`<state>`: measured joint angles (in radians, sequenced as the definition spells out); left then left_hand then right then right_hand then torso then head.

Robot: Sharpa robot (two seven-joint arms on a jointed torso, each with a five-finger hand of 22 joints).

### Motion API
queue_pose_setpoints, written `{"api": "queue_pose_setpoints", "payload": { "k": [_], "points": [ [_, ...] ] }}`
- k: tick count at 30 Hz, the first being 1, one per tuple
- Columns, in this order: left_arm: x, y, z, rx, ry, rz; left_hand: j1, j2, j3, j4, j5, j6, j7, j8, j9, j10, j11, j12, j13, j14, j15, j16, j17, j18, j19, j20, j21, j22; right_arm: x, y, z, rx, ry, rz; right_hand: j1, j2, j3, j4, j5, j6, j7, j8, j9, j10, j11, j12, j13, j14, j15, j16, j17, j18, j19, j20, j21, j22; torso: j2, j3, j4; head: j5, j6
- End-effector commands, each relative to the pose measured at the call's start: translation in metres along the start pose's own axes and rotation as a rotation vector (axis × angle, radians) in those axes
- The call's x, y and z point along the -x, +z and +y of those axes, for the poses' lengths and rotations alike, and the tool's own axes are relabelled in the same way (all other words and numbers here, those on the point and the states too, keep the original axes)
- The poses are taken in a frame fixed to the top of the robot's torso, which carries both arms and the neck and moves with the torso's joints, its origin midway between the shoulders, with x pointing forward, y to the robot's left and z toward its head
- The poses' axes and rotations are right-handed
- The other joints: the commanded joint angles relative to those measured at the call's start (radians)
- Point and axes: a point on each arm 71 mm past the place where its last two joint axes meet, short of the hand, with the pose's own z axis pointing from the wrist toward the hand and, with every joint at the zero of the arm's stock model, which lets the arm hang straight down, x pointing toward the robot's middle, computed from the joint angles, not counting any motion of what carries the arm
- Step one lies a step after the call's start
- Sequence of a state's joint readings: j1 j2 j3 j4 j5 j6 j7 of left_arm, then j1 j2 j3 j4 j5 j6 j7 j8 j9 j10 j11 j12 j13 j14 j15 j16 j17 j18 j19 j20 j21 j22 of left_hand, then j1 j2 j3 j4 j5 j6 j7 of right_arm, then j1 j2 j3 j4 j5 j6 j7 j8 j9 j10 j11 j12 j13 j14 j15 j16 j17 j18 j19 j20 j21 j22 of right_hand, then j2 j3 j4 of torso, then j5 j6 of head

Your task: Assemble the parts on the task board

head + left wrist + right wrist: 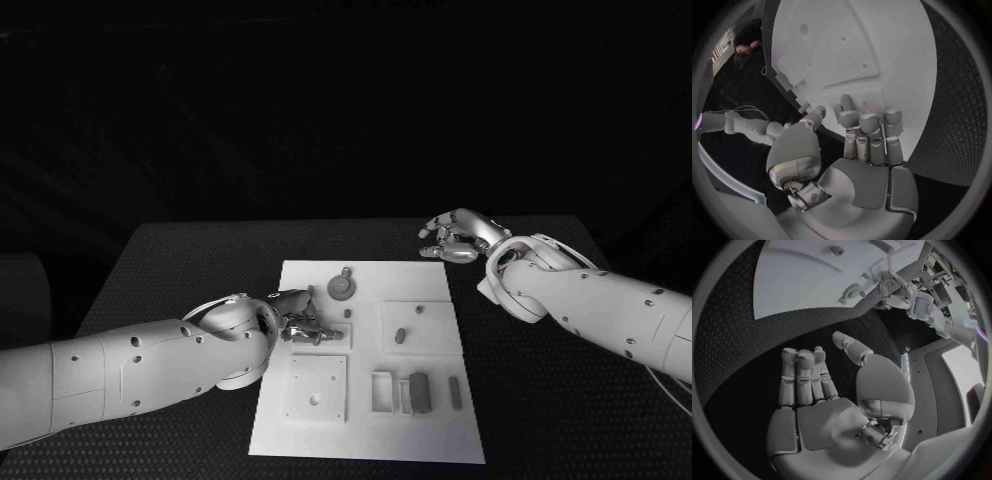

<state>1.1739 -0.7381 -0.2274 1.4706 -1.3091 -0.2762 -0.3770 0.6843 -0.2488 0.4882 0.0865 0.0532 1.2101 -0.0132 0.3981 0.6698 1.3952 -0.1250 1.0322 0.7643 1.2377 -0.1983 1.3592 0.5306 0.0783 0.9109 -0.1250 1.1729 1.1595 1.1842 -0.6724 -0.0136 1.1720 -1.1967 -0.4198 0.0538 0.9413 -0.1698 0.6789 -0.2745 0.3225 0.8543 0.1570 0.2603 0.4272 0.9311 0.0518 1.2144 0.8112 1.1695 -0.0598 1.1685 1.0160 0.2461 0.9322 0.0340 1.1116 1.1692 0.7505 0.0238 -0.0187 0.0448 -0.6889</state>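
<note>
The white task board (pixel 368 420) lies mid-table. On it are a grey round part with a stem (pixel 342 288), two small pegs (pixel 401 334), a dark block (pixel 420 391) in a slotted frame, a slim bar (pixel 454 390) and a square plate with a hole (pixel 316 388). My left hand (pixel 296 326) hovers over the board's left side by a square recess, fingers apart, nothing in them; the left wrist view shows the hand (pixel 862 145) above the board (pixel 867 45). My right hand (pixel 459 240) is off the board's far right corner, over the black table, empty, with its fingers (pixel 804 375) extended.
Black table (pixel 188 260) surrounds the board, with free room on both sides and behind. In the right wrist view the board (pixel 798 285) carries a small peg (pixel 837 250), and my left hand (pixel 892 287) is at its edge.
</note>
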Motion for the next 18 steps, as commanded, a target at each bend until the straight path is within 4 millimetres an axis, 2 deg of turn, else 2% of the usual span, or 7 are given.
{"api": "queue_pose_setpoints", "payload": {
  "k": [1, 5, 6, 7, 9, 12, 18],
  "points": [
    [0.0, 0.0, 0.002, 0.015, -0.024, 0.0, -0.022, -0.014, -0.01, 0.04, -0.004, -0.007, -0.002, -0.006, -0.001, -0.005, -0.001, 0.002, 0.002, -0.005, -0.008, 0.005, -0.002, 0.02, -0.009, -0.151, -0.005, -0.003, -0.001, 0.0, 0.001, 0.009, 0.0, 0.008, -0.008, 0.0, -0.008, 0.0, 0.004, 0.0, 0.005, 0.003, -0.002, -0.005, -0.002, 0.005, -0.001, -0.005, 0.001, 0.007, -0.001, 0.016, -0.007, 0.003, 0.004, -0.002, 0.0, 0.0007, -0.0003, 0.0, 0.002],
    [0.001, 0.0, 0.001, 0.013, -0.035, -0.004, -0.009, -0.007, -0.062, 0.067, -0.004, -0.011, -0.002, -0.008, 0.001, -0.007, -0.001, 0.002, 0.004, -0.009, -0.012, 0.007, -0.002, 0.027, -0.017, -0.152, -0.002, -0.006, -0.001, 0.0, 0.001, 0.009, 0.0, 0.008, -0.008, 0.0, -0.008, 0.0, 0.004, 0.0, 0.005, 0.003, -0.002, -0.005, -0.002, 0.005, -0.002, -0.005, 0.001, 0.007, -0.001, 0.016, -0.007, 0.003, 0.004, -0.002, 0.0, 0.0006, -0.001, 0.0, 0.003],
    [0.001, -0.001, 0.001, 0.013, -0.039, -0.005, 0.004, -0.008, -0.078, 0.085, -0.003, -0.012, -0.002, -0.008, 0.001, -0.007, -0.001, 0.002, 0.005, -0.01, -0.013, 0.008, -0.002, 0.029, -0.019, -0.152, -0.001, -0.007, -0.001, 0.0, 0.001, 0.008, 0.0, 0.008, -0.008, 0.0, -0.008, 0.0, 0.004, 0.0, 0.005, 0.003, -0.002, -0.005, -0.002, 0.005, -0.002, -0.005, 0.001, 0.007, -0.002, 0.016, -0.007, 0.003, 0.004, -0.002, 0.0, 0.0007, -0.0008, 0.0, 0.004],
    [0.002, -0.001, 0.001, 0.012, -0.045, -0.008, 0.02, -0.006, -0.095, 0.111, -0.004, -0.014, -0.003, -0.01, 0.001, -0.007, 0.0, 0.002, 0.006, -0.011, -0.014, 0.009, -0.003, 0.031, -0.02, -0.151, 0.0, -0.009, -0.001, 0.0, 0.0, 0.008, 0.0, 0.008, -0.008, 0.0, -0.008, 0.0, 0.004, 0.0, 0.005, 0.003, -0.002, -0.005, -0.002, 0.005, -0.002, -0.005, 0.001, 0.007, -0.002, 0.016, -0.007, 0.003, 0.004, -0.002, 0.0, 0.0007, -0.0008, 0.001, 0.004],
    [0.008, 0.001, -0.001, 0.008, -0.057, -0.023, 0.086, -0.006, -0.149, 0.202, -0.004, -0.014, -0.003, -0.011, 0.002, -0.007, -0.001, 0.001, 0.008, -0.011, -0.017, 0.011, -0.005, 0.037, -0.021, -0.15, 0.008, -0.014, -0.001, 0.0, 0.001, 0.009, 0.0, 0.009, -0.008, 0.001, -0.008, 0.0, 0.004, 0.0, 0.005, 0.003, -0.002, -0.005, -0.002, 0.005, -0.002, -0.005, 0.001, 0.007, -0.002, 0.016, -0.007, 0.003, 0.004, -0.002, 0.0, 0.0004, 0.0, 0.0, 0.005],
    [0.011, 0.001, -0.001, 0.01, -0.066, -0.025, 0.099, 0.012, -0.183, 0.207, -0.004, -0.014, -0.002, -0.013, 0.002, -0.007, -0.001, 0.0, 0.007, -0.011, -0.017, 0.01, -0.007, 0.036, -0.023, -0.148, 0.008, -0.019, -0.001, 0.0, 0.0, 0.008, 0.0, 0.01, -0.008, 0.001, -0.008, 0.0, 0.004, 0.0, 0.005, 0.003, -0.002, -0.005, -0.002, 0.006, -0.002, -0.005, 0.001, 0.007, -0.002, 0.016, -0.007, 0.003, 0.004, -0.002, 0.0, 0.0002, 0.0002, 0.0, 0.005],
    [0.012, 0.001, 0.0, 0.018, -0.075, -0.012, 0.104, 0.018, -0.199, 0.207, -0.004, -0.013, -0.002, -0.013, 0.001, -0.007, -0.002, -0.001, 0.007, -0.011, -0.017, 0.01, -0.008, 0.037, -0.023, -0.148, 0.008, -0.021, -0.002, 0.0, 0.001, 0.008, 0.001, 0.01, -0.008, 0.001, -0.008, 0.0, 0.004, 0.0, 0.005, 0.003, -0.002, -0.005, -0.002, 0.006, -0.002, -0.005, 0.001, 0.007, -0.002, 0.016, -0.007, 0.003, 0.004, -0.002, 0.0, 0.0016, -0.0001, 0.001, 0.003]
  ]
}}
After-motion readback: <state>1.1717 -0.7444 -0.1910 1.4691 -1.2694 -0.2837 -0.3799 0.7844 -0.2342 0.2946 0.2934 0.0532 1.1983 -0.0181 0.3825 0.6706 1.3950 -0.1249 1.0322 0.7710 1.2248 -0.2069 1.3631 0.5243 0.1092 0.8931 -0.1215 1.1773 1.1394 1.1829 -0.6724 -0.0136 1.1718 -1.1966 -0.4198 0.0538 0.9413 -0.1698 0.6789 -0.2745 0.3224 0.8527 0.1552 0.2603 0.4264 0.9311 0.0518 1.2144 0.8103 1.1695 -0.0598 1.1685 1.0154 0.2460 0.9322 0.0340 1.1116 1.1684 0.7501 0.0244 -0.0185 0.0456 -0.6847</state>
